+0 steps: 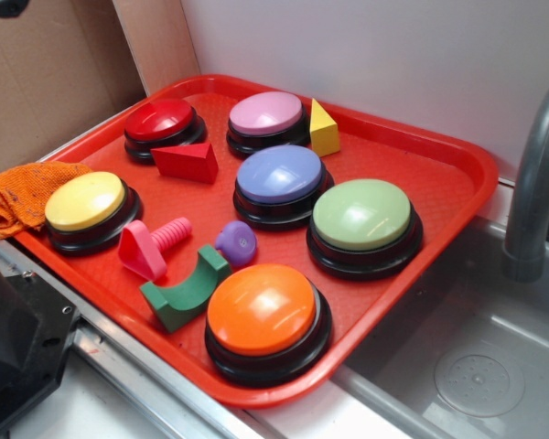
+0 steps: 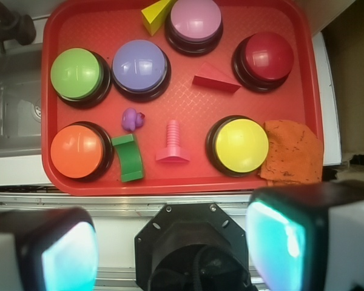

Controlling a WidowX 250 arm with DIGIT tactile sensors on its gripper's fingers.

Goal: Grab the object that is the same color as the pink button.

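Wrist view: I see the fingers (image 2: pixel 170 248) spread wide at the bottom of the frame, nothing between them, held high above the near edge of the red tray (image 2: pixel 297 91). One glowing pad (image 2: pixel 278 236) sits to the right, the other to the left.

The pink bolt (image 2: pixel 172 143) lies on the tray floor in the front row, its flat head toward the near rim and its ribbed shaft pointing to the tray's middle. It lies between the green arch block (image 2: pixel 130 157) and the yellow button (image 2: pixel 239 145), touching neither. The purple knob (image 2: pixel 131 119) is just beyond the arch block.

Exterior view: the bolt (image 1: pixel 150 245) rests on its side, clear of the yellow button (image 1: pixel 85 203). The pink button (image 1: pixel 266 115) stands at the back of the tray, with the yellow wedge (image 1: pixel 323 129) just beside it and the red button (image 1: pixel 160 122) along the same back row. The red triangular block (image 1: pixel 185 162) lies near the red button. An orange cloth (image 1: pixel 23 194) overlaps the tray rim beside the yellow button.
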